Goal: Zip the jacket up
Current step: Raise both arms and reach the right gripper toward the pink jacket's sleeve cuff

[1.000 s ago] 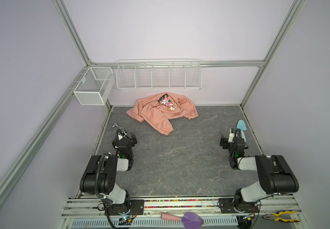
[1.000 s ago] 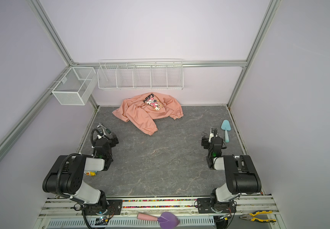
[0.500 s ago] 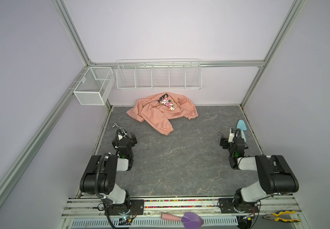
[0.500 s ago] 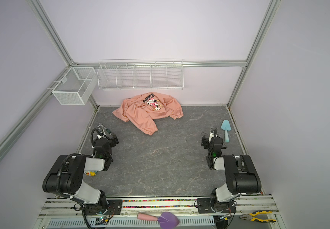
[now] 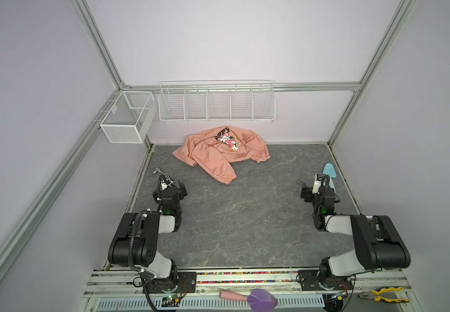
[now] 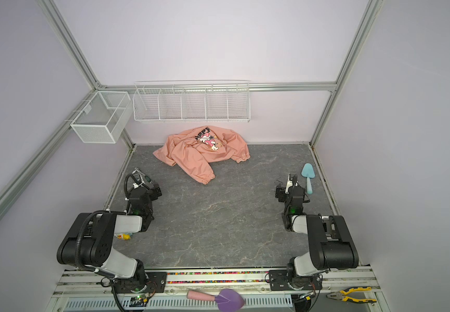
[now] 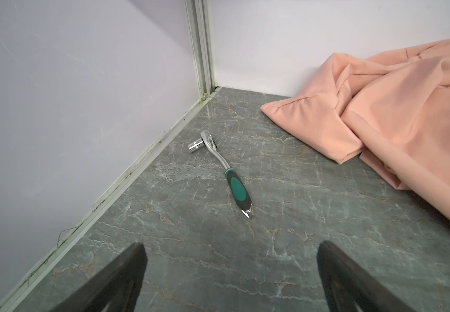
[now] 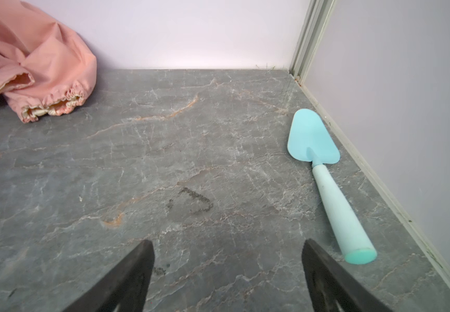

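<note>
Nothing visible has changed over the last second. The jacket [image 5: 218,151] keeps the same crumpled heap at the upper middle of the frame. The left end effector [image 7: 230,244] and right end effector [image 8: 227,241] have neither shifted nor altered their wide spread.

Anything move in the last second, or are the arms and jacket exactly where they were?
Nothing visibly changed. The jacket still lies crumpled, untouched. The left gripper and right gripper stay open and well clear of it. The wrench and trowel lie where they were.
</note>
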You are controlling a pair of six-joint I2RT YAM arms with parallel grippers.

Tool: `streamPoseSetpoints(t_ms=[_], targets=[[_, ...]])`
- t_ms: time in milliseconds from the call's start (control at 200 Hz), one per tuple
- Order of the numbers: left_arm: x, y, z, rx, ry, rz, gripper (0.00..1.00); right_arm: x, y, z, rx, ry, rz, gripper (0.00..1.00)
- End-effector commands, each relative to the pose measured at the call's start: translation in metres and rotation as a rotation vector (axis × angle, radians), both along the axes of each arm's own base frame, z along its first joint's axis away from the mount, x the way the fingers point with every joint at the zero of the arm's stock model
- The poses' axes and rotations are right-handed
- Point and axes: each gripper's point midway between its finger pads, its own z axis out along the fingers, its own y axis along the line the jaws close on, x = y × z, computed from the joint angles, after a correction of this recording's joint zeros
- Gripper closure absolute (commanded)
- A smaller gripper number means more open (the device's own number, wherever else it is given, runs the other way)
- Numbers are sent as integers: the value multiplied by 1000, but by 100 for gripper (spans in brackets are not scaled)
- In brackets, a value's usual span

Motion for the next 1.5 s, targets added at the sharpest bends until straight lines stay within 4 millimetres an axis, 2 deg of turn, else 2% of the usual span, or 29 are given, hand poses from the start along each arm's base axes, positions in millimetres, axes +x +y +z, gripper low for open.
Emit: streamPoseSetpoints(t_ms=[0, 100, 220, 290, 370, 425, 445, 510, 620, 730, 815, 945, 1045, 1120, 1265, 1370, 1390, 1495], targets=[[10, 7, 23, 1, 29, 54, 1, 1, -8, 21, -15, 2, -53, 12], [11, 7, 38, 10, 32, 61, 1, 4, -3, 37, -26, 23, -34, 12], [10, -1, 65, -2, 6, 32, 1, 1, 5, 84, 58, -81, -12, 12], [10, -11, 86, -50, -12, 2, 1, -5, 1, 113, 134, -105, -62, 12], [8, -17, 108, -157, -6, 0, 1, -11, 2, 138, 195, -35, -87, 12], [7, -24, 122, -218, 1, -20, 1, -15, 15, 143, 193, 65, -19, 12], [7, -27, 125, -234, 6, -38, 1, -13, 18, 157, 190, 66, 0, 12], [2, -36, 139, -297, -12, -75, 1, -17, 25, 174, 179, 78, 26, 12], [-13, -46, 160, -427, -85, -123, 1, -35, 23, 204, 207, -8, 22, 12], [-36, -43, 174, -563, -170, -110, 0, -65, -6, 222, 358, -135, -169, 11], [-49, -42, 180, -672, -176, -128, 1, -77, 6, 232, 421, -163, -90, 11], [-67, -46, 184, -734, -126, -153, 0, -83, 33, 232, 458, -98, 57, 7], [-75, -61, 194, -773, -121, -237, 0, -80, 54, 220, 492, -9, 157, 0], [-82, -70, 201, -804, -139, -295, 0, -75, 70, 211, 525, 48, 224, 5], [-96, -70, 215, -870, -224, -318, 0, -65, 102, 191, 566, 169, 313, 13], [-97, -76, 212, -898, -211, -342, 0, -56, 129, 177, 536, 240, 354, 16], [-97, -78, 210, -901, -202, -351, 0, -56, 142, 175, 526, 257, 383, 16], [-90, -95, 198, -920, -121, -427, 0, -46, 178, 160, 470, 332, 429, 19]])
